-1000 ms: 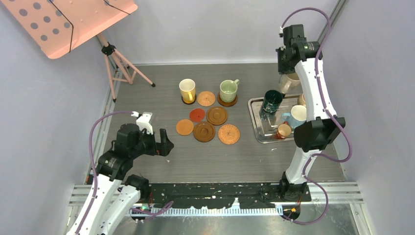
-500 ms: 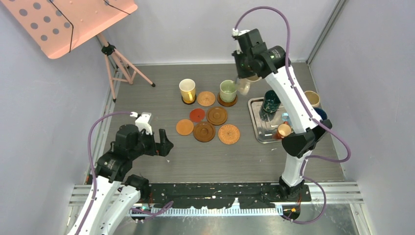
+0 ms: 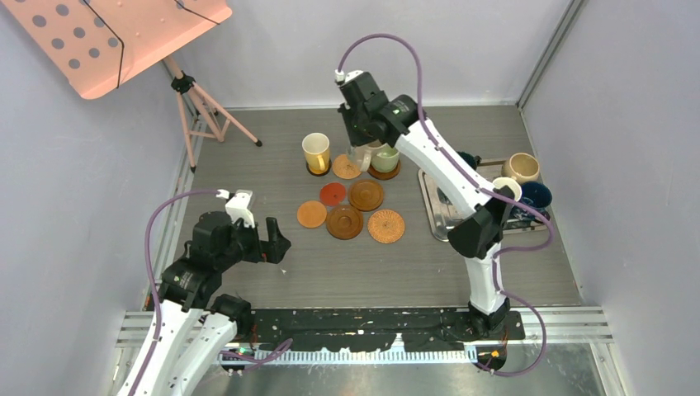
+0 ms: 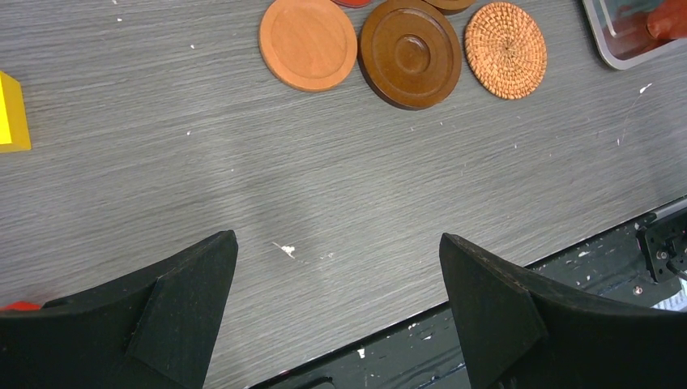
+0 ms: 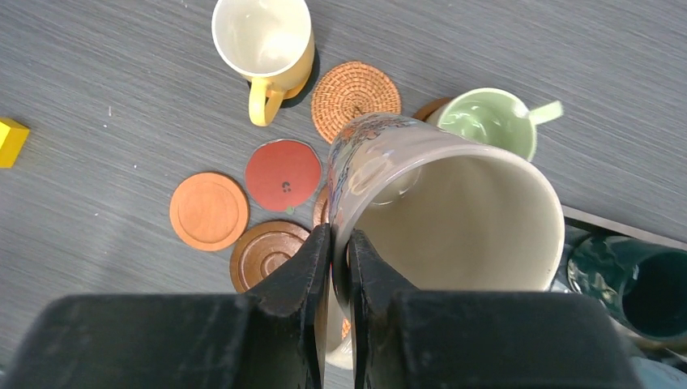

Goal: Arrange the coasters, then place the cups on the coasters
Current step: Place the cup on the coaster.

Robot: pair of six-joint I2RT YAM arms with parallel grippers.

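I judge the job a bit under halfway. Two cups are seated near the table's far edge: the yellow mug (image 3: 316, 152) and the pale green mug (image 3: 385, 155), each on its own coaster. My right gripper (image 5: 339, 263) is pinched on the rim wall of a beige patterned mug (image 5: 447, 207), one finger inside and one outside. It holds the mug above the far wicker coaster (image 5: 355, 96), which lies between those two. The left gripper (image 4: 340, 312) is spread wide and empty over bare table toward the near left corner. The red coaster (image 3: 333, 194), orange-tan coaster (image 3: 311, 214), two dark brown coasters (image 3: 366, 195) and the near wicker coaster (image 3: 386, 226) lie bunched mid-table with no cups. At least four mugs wait on or beside the metal tray (image 3: 431, 206) by the right edge, so most placements are left.
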